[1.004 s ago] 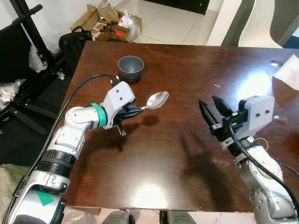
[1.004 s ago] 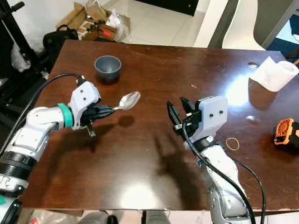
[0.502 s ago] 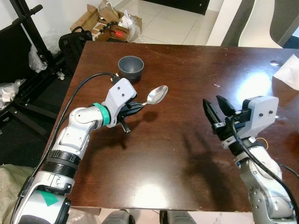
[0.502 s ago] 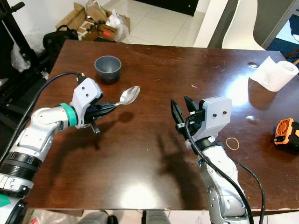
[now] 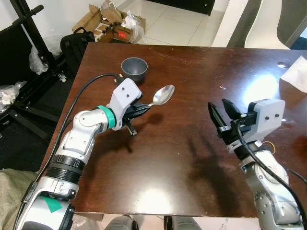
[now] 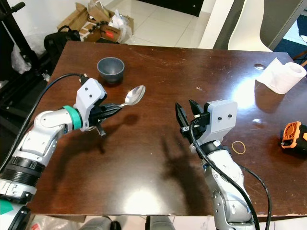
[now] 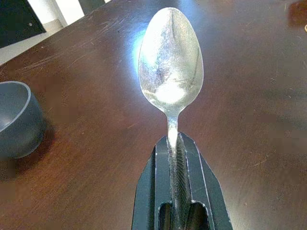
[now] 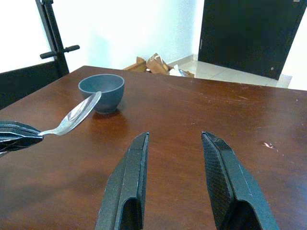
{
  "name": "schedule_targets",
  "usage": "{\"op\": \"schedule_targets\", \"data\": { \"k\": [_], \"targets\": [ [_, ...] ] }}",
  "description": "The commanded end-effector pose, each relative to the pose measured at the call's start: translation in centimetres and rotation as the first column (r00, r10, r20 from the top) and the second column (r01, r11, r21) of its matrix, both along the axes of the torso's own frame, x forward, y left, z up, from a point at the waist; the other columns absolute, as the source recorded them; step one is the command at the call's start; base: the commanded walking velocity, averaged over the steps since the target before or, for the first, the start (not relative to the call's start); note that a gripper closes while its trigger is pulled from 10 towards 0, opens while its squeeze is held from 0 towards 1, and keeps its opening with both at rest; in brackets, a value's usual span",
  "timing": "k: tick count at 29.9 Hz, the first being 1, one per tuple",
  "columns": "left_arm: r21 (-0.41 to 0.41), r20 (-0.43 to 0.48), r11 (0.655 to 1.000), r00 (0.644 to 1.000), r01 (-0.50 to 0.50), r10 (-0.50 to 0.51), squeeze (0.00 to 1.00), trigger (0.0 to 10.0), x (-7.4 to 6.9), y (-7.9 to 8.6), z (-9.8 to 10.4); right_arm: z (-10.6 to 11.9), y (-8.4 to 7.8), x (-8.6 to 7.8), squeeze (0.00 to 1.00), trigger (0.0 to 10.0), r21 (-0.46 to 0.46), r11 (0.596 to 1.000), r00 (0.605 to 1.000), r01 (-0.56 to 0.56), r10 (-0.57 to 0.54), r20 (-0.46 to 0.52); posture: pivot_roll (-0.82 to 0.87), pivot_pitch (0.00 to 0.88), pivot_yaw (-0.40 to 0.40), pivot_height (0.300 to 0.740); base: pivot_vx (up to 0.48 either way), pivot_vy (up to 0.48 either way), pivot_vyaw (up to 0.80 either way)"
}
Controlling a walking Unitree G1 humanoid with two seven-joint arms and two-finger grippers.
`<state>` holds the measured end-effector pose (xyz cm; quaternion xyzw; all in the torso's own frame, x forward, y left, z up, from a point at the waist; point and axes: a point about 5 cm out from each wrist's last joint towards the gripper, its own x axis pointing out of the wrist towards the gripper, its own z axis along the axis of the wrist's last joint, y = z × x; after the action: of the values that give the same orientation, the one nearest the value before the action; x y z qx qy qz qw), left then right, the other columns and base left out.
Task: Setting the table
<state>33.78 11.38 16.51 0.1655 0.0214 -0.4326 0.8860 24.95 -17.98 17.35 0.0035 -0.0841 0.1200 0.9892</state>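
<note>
You've got one spoon (image 5: 162, 95), one grey bowl (image 5: 134, 70) and one table (image 5: 192, 158). Two grippers: left gripper (image 5: 139, 109), right gripper (image 5: 221, 113). On the far right, count one paper roll (image 6: 284, 75), one rubber band (image 6: 238, 147) and one orange gadget (image 6: 294, 136). Off the table, one black bag (image 5: 73, 48).

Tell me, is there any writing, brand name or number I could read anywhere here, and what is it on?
No text can be read in these pictures.
Cardboard boxes on the floor beyond the table: a red label, its print too small and blurred to read.
Orange gadget at the table's right edge: no legible marking.
Spoon, grey bowl, paper roll and both grippers' housings: plain, no lettering visible.
</note>
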Motion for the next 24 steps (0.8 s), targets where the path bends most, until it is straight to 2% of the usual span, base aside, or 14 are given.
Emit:
{"op": "schedule_targets", "data": {
  "k": [1,24],
  "targets": [
    [0.001,-0.016,1.000,1.000,-0.009,0.009,0.00,10.0,-0.18,0.12,-0.37,-0.19,-0.22,0.02,0.00,10.0,-0.002,1.000,1.000,0.014,-0.014,-0.005,-0.03,0.000,0.051,0.740,0.000,0.000,0.00],
    [-0.002,-0.020,1.000,1.000,-0.001,0.001,0.00,10.0,-0.29,-0.13,-0.31,-0.31,-0.28,0.02,0.00,10.0,0.001,1.000,1.000,0.020,-0.020,-0.007,-0.03,0.004,0.054,0.740,0.000,0.000,0.00]
  ]
}}
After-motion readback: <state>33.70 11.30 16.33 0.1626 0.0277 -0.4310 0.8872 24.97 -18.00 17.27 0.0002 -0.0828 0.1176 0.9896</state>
